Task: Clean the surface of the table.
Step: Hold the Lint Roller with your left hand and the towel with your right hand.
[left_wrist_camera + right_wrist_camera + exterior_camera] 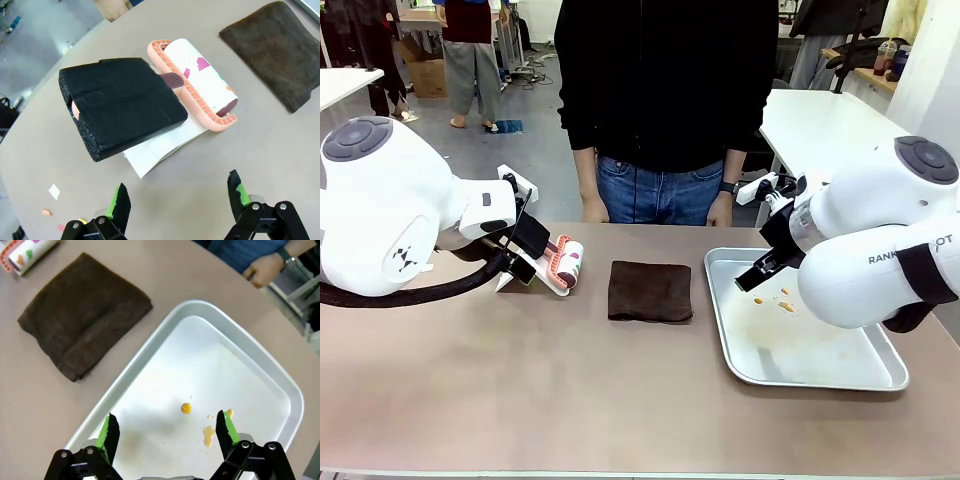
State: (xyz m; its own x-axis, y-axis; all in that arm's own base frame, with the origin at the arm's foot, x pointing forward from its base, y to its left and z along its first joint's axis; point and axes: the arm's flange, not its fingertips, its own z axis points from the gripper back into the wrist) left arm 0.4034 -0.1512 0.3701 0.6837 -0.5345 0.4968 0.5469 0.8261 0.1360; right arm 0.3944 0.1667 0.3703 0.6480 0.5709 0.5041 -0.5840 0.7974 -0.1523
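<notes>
The counter (520, 400) spans the whole front view between the robot and the person. Its top is smooth, matte and taupe, rigid and fixed in place. It is not a thing to grip. It is a face to roll or wipe over, and it looks slick enough that loose scraps could skid ahead of a tool. A white scrap (54, 191) and an orange fleck (46, 212) lie on it close to the left arm.

A lint roller (200, 82) rests on a white sheet (150, 152) on the counter's left part. The roller has a pink frame and a pale roll with coloured bits stuck to it. Its handle is wrapped in a black foam block (122, 105) that looks soft, light and broad, probably the surest place to take hold. The left jaws stand released just short of that block, touching nothing.

A folded brown cloth (650, 290) lies in the middle. It is limp and best pinched at a folded edge. To its right sits a shiny metal tray (820, 350) with orange spots (785, 305) inside. The right jaws hang over those spots, spread apart and empty.

The person's hands (592, 210) rest at the far edge
</notes>
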